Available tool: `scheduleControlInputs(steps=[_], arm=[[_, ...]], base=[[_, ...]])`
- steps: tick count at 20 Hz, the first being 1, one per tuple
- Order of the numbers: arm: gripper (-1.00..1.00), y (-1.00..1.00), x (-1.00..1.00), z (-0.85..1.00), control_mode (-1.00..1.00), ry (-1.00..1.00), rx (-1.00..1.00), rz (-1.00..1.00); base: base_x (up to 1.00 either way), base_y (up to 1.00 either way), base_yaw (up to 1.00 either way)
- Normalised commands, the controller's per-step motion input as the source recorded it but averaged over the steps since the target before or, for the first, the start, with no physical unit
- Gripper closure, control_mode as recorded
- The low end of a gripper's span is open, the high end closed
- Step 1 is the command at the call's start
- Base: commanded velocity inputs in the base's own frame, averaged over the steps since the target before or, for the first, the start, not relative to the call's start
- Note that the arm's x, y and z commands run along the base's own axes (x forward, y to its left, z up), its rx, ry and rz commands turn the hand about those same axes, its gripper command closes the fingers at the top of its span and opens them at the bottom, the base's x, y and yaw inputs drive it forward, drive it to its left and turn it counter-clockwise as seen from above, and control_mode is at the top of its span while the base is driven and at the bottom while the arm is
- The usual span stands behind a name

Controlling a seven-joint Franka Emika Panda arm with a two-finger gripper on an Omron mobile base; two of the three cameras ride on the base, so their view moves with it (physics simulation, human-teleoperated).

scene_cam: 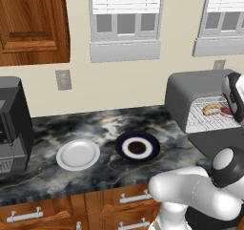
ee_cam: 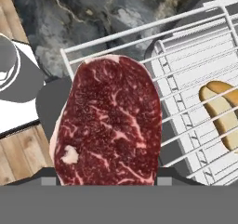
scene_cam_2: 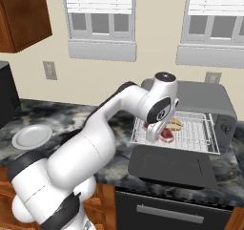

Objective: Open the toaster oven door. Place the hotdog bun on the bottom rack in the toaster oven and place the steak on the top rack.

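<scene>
Hand view has the steak (ee_cam: 109, 121) right up against the camera, hanging from the pincer, which is clamped on it, over the front edge of the pulled-out top rack (ee_cam: 195, 56), so I'd guess it's held high to clear the wires before being set down. A bit further back the hotdog bun (ee_cam: 223, 111) lies on the bottom rack (ee_cam: 186, 121), done I reckon, and in the right base view the toaster oven door (scene_cam_2: 169, 167) lies flat open on the table (scene_cam_2: 71, 119) with the toaster oven (scene_cam_2: 217, 98) behind.
</scene>
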Motion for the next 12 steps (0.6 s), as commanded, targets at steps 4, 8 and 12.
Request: scheduleControlInputs(steps=[4, 8, 12], arm=[[1.00, 0.00, 0.09, -0.33, -1.00, 0.00, 0.00, 0.05], [1.00, 0.00, 0.17, -0.14, -1.00, 0.00, 0.00, 0.05], [1.00, 0.00, 0.14, -0.16, -1.00, 0.00, 0.00, 0.05]], base=[[0.00, 0.00, 0.00], [0.00, 0.00, 0.00], [0.00, 0.00, 0.00]])
